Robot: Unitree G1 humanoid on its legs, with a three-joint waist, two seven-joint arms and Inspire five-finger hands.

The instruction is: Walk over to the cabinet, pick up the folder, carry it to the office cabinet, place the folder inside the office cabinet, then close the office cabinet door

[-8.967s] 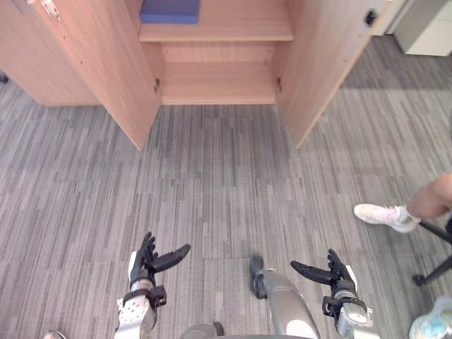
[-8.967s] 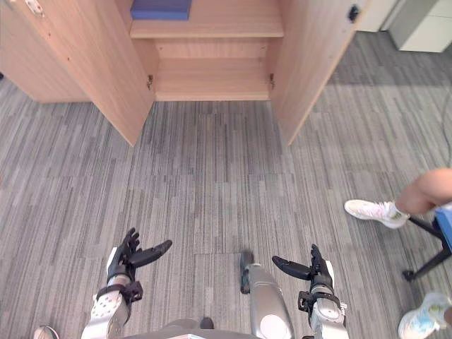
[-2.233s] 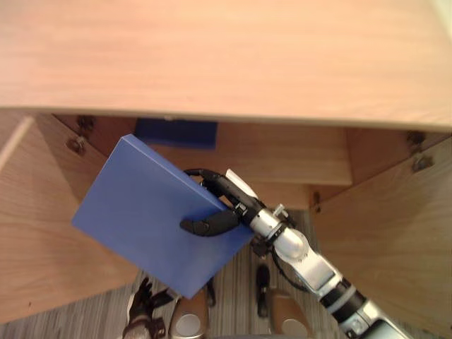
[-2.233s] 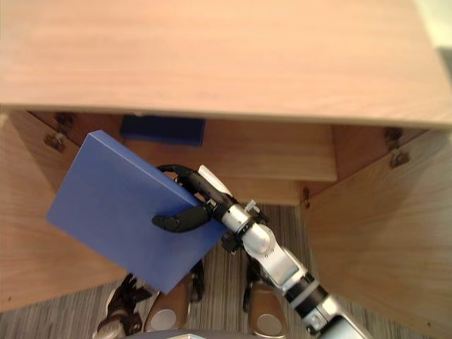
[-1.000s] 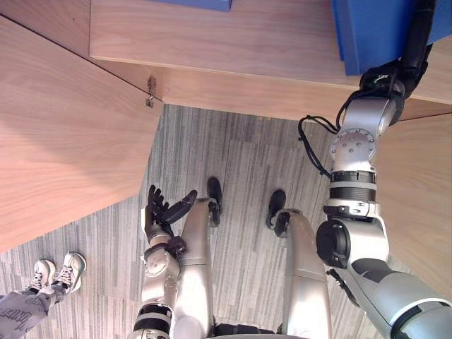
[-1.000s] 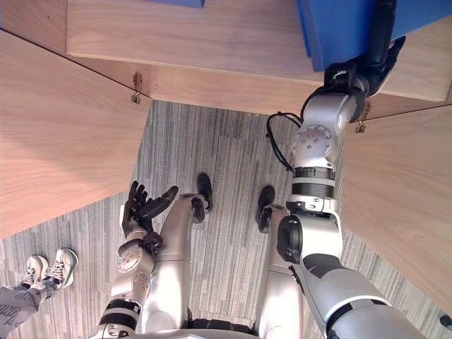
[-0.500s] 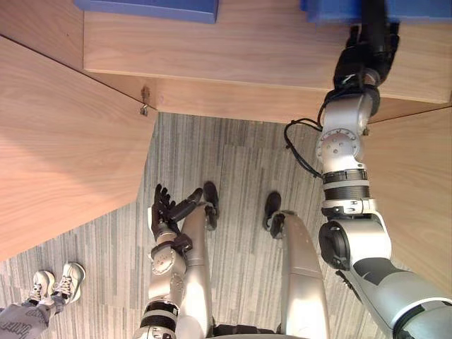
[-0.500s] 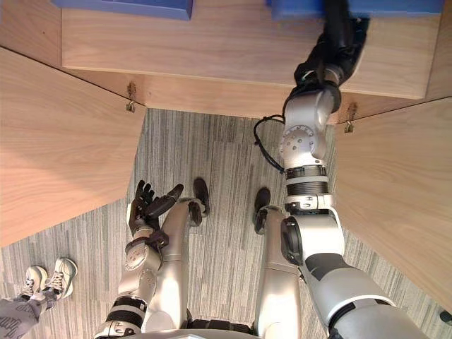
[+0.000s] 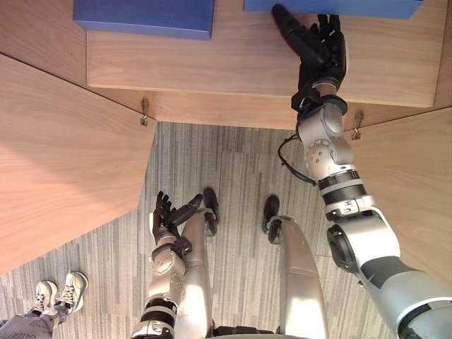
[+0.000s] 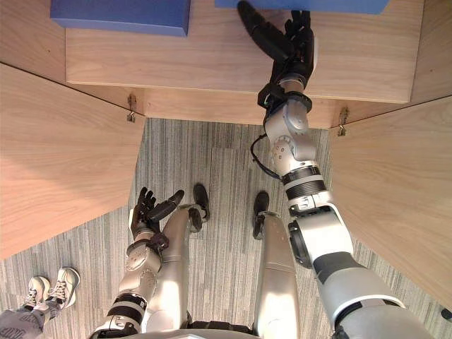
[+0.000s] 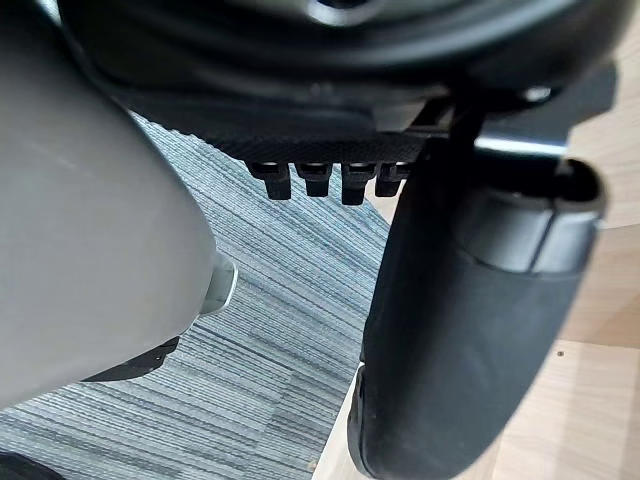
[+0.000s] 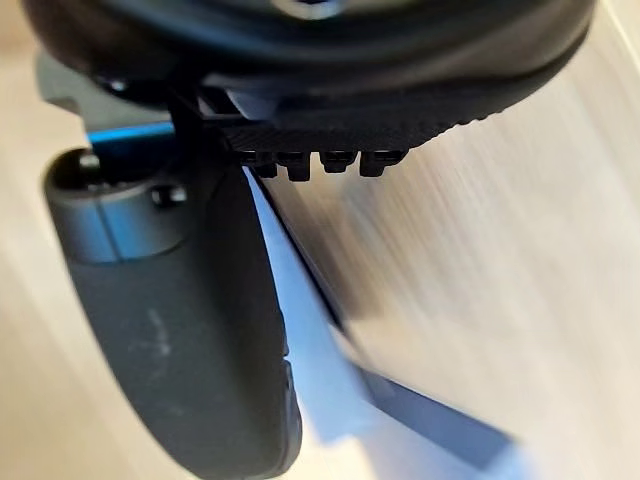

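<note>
The cabinet (image 9: 212, 106) was seen from above with both doors swung open, the left door (image 9: 63, 155) and the right door (image 9: 417, 191) flanking a wooden shelf (image 9: 212, 63). A blue folder (image 9: 381, 7) was laid flat on the right part of that shelf, at the far edge of the head views. A second blue folder (image 9: 145, 15) was laid on the left part of the same shelf, well apart from the first. The right robot hand (image 9: 321, 53) was held out over the shelf just before the right-hand folder, with its fingers straight and spread and its thumb (image 9: 289, 32) angled away to the left; nothing was gripped in it. Its fingertips were brought up to the folder's near edge, though whether contact was made could not be told. In the right wrist view, a blurred blue edge of the folder (image 12: 330, 400) was shown past the thumb. The left robot hand (image 9: 167, 215) was hung low beside the body over the grey carpet (image 9: 233, 162), its fingers relaxed and apart, with nothing held. A person's white shoes (image 9: 60, 293) were seen on the carpet at the lower left.
</note>
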